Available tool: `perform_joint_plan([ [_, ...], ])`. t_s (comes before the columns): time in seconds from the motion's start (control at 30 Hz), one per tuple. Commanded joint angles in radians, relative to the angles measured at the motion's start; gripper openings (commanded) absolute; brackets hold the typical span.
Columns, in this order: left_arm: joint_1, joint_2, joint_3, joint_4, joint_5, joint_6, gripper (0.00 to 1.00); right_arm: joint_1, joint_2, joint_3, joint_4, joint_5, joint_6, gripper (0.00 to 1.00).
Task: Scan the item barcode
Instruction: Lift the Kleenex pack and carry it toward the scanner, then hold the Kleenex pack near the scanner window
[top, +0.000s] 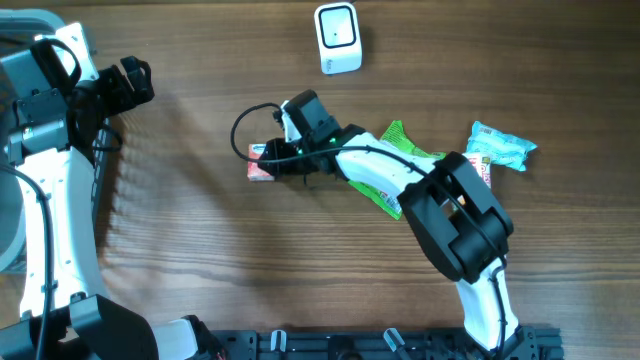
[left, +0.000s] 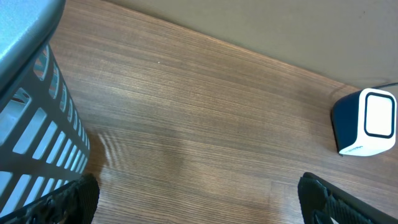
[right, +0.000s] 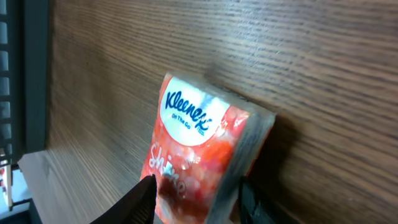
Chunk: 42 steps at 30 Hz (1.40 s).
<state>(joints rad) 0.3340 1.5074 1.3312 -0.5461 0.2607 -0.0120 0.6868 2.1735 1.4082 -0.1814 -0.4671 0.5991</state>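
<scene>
Here we are at the tabletop (top: 180, 250), and the right arm is stretched well across it from the lower right toward the middle. The tissue pack (top: 260, 165) lies flat on the wood, left of centre. It is red-orange with a white oval Kleenex label that reads clearly in the right wrist view. The right fingers (right: 140, 199) sit one on each side of the pack's near end, close against its edges. We cannot tell whether they are pinching it or only bracketing it. The pack itself looks to be resting on the wood, with a shadow along one side. The scanner (top: 337, 38), a small white box with a dark-framed face, stands near the far edge, up and to the right of the pack and well apart from it. Under the right forearm we glimpse a green packet (top: 400, 135), and a blue packet (top: 500, 147) lies further right, near that arm's elbow. Over at the far left, the left arm hangs beside the grey slatted basket (left: 43, 124). The left fingers (left: 68, 202) are spread wide over bare wood with nothing between them, and the scanner shows at the right edge of that wrist view.
</scene>
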Motion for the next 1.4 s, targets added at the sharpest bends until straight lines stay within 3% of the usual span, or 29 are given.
perform_joint_plan([
  [0.0,0.005,0.000,0.012,0.003,0.011,0.005,0.99,-0.006,0.020,-0.010,0.018,-0.013,0.002,0.43],
  [0.1,0.005,0.000,0.012,0.003,0.011,0.005,1.00,-0.014,0.020,-0.010,0.048,-0.080,0.021,0.43],
  [0.27,0.005,0.000,0.012,0.003,0.012,0.005,1.00,-0.012,0.020,-0.010,0.047,-0.017,0.108,0.43],
  [0.37,0.005,0.000,0.012,0.003,0.011,0.005,1.00,-0.010,0.021,-0.010,0.031,0.003,0.109,0.38],
  [0.63,0.005,0.000,0.012,0.003,0.011,0.005,1.00,0.014,0.062,-0.010,0.012,0.055,0.108,0.37],
  [0.73,0.005,0.000,0.012,0.003,0.011,0.005,1.00,0.004,0.061,-0.010,0.012,0.056,0.104,0.21],
  [0.87,0.005,0.000,0.012,0.003,0.012,0.005,1.00,-0.100,0.046,-0.007,0.014,-0.192,0.043,0.17],
  [0.9,0.005,0.000,0.012,0.003,0.011,0.005,1.00,-0.143,0.038,-0.007,0.016,-0.347,-0.023,0.08],
  [0.93,0.005,0.000,0.012,0.003,0.011,0.005,1.00,-0.190,0.027,-0.007,0.018,-0.505,-0.108,0.04],
  [1.03,0.005,0.000,0.012,0.003,0.012,0.005,1.00,-0.297,0.006,-0.007,0.015,-0.888,-0.261,0.04],
  [1.1,0.005,0.000,0.012,0.003,0.011,0.005,1.00,-0.346,0.006,-0.007,-0.012,-0.974,-0.259,0.09],
  [1.13,0.005,0.000,0.012,0.003,0.011,0.005,1.00,-0.352,0.006,-0.007,-0.030,-0.899,-0.247,0.21],
  [1.17,0.005,0.000,0.012,0.003,0.012,0.005,1.00,-0.336,0.006,-0.007,-0.046,-0.808,-0.225,0.38],
  [1.3,0.005,0.000,0.012,0.003,0.011,0.005,1.00,-0.167,0.006,-0.007,-0.063,-0.282,-0.123,0.48],
  [1.33,0.005,0.000,0.012,0.003,0.011,0.005,1.00,-0.130,0.006,-0.007,-0.045,-0.184,-0.122,0.56],
  [1.37,0.005,0.000,0.012,0.003,0.011,0.005,1.00,-0.112,0.006,-0.007,-0.013,-0.144,-0.126,0.76],
])
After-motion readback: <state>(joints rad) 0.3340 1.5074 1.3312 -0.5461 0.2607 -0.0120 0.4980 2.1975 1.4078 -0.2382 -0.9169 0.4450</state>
